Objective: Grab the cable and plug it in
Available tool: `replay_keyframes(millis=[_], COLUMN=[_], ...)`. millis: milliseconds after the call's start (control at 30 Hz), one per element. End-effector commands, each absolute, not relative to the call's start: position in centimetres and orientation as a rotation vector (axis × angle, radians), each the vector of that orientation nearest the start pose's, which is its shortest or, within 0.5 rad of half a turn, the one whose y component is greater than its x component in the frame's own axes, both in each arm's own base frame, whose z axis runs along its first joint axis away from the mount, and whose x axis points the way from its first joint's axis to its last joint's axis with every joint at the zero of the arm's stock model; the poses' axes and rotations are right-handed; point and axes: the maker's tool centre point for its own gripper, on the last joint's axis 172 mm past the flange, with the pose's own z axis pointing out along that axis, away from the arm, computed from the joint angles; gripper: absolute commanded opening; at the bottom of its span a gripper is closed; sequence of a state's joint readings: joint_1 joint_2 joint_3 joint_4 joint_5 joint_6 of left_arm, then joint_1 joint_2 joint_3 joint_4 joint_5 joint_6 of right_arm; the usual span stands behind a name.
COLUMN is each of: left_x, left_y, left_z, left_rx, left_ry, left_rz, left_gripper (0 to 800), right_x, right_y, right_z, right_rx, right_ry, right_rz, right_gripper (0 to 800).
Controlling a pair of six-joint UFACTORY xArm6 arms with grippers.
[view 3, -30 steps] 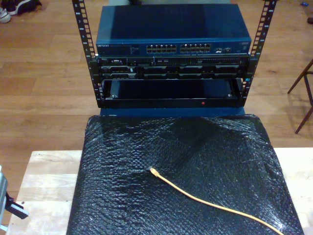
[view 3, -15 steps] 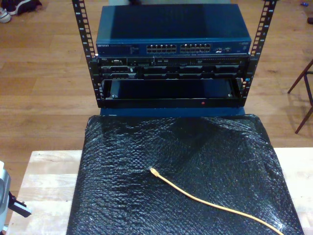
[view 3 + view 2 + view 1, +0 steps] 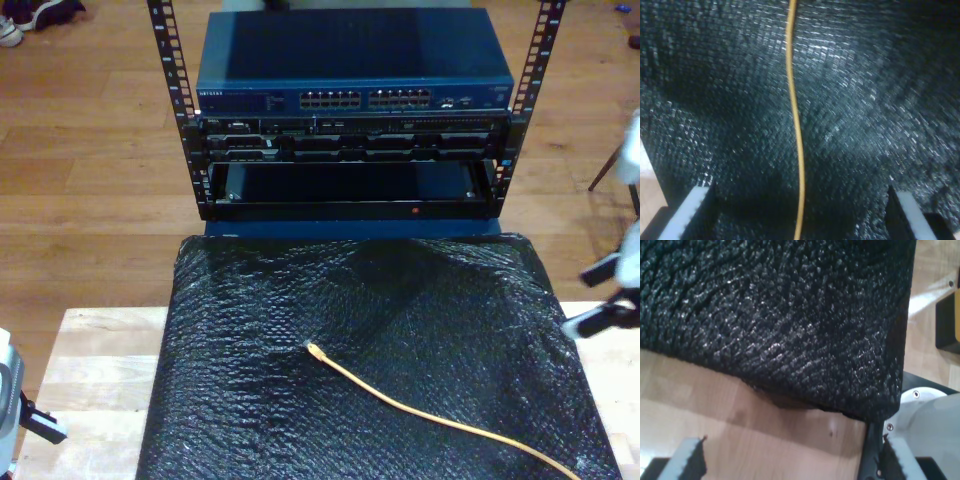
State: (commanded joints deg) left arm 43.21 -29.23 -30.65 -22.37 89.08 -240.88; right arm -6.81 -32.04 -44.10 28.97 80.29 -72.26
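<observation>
Exterior view: cable (image 3: 430,420) on black mat (image 3: 250,380)

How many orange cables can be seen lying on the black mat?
1. The cable lies on the black mat, running from its plug near the mat's middle toward the exterior view's lower right corner, where it leaves the picture.

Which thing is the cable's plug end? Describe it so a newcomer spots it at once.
Start at the black bubble-wrap mat on the wooden table, in front of the blue switch rack. One thin orange-yellow cable snakes from the mat's near corner at the exterior view's right toward the middle. Its plug is the small pale tip there, at the cable's end on the mat.
</observation>
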Motion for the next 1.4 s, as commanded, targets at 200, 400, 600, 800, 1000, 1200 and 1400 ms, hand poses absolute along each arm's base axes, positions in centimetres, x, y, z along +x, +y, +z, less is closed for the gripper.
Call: replay_keyframes(millis=[200,400,600,800,1000,1200,1400], left_x=[20.5,20.3,19.9,19.0,18.9,18.9,19.1], left_y=[5.2,5.0,4.6,3.7,2.9,2.9,2.8], left_z=[18.0,17.6,17.2,16.2,16.0,16.0,16.0], left_rx=[2.095,2.107,2.113,2.109,2.101,2.103,2.117], left_ry=[-1.448,-1.418,-1.379,-1.323,-1.321,-1.316,-1.289], left_rz=[0.394,0.382,0.367,0.335,0.312,0.308,0.309], left_gripper=[800,800,800,800,800,800,800], right_x=[32.8,33.6,35.4,36.7,36.4,36.5,37.2], right_y=[12.2,15.7,16.7,17.3,20.5,24.7,26.6], right_z=[26.9,24.8,23.1,20.5,16.6,14.5,13.4], right_rx=[-2.339,-2.347,-2.465,-2.607,-2.649,-2.663,-2.708], right_ry=[-1.444,-1.547,-1.63,-1.607,-1.56,-1.532,-1.447], right_rz=[-0.247,-0.201,-0.191,-0.165,-0.098,-0.13,-0.107], right_gripper=[789,789,789,787,786,760,726])
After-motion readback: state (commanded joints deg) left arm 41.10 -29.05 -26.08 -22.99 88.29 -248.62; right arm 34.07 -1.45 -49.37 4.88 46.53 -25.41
